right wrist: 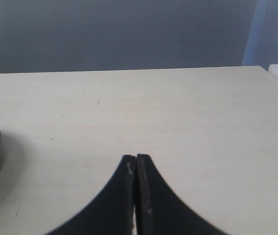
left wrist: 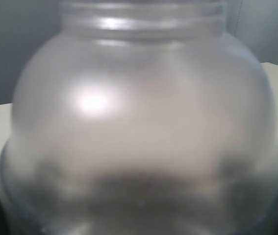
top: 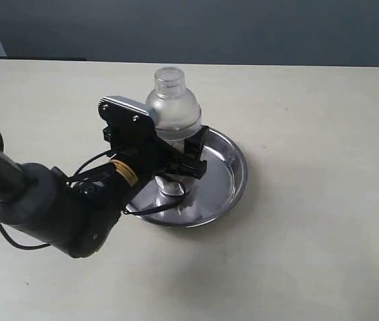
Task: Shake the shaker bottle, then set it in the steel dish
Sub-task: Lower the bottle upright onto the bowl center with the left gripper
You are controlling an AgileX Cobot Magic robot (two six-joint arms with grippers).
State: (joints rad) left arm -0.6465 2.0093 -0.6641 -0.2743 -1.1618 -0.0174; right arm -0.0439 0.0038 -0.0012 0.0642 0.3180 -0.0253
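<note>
Your left gripper point(top: 174, 148) stands wide, its 2 jaws flanking the lower body of the shaker bottle point(top: 172, 100). As far as the exterior view shows, they press against its sides, so I read this as a grip on the bottle, not an idle open stance; the width is simply what that fat body demands. The hold sits low, below the domed shoulder, which leaves the cap point(top: 169, 77) free and gives the jaws a broad wall to bear on, a sensible choice for a slick frosted shell. The left wrist view is filled by that shoulder, blurred by closeness, so you get no check on finger contact there. The bottle is upright over the middle of the steel dish point(top: 239, 167), its narrow foot down at the dish floor; whether its full weight rests there I cannot tell. Judged from that, you are at the grasp, not the set-down: what matters now is to close and keep hold without tipping the bottle. Your right gripper point(right wrist: 136, 157) is pinched closed on nothing, above bare surface point(right wrist: 188, 112), clear of the work.
</note>
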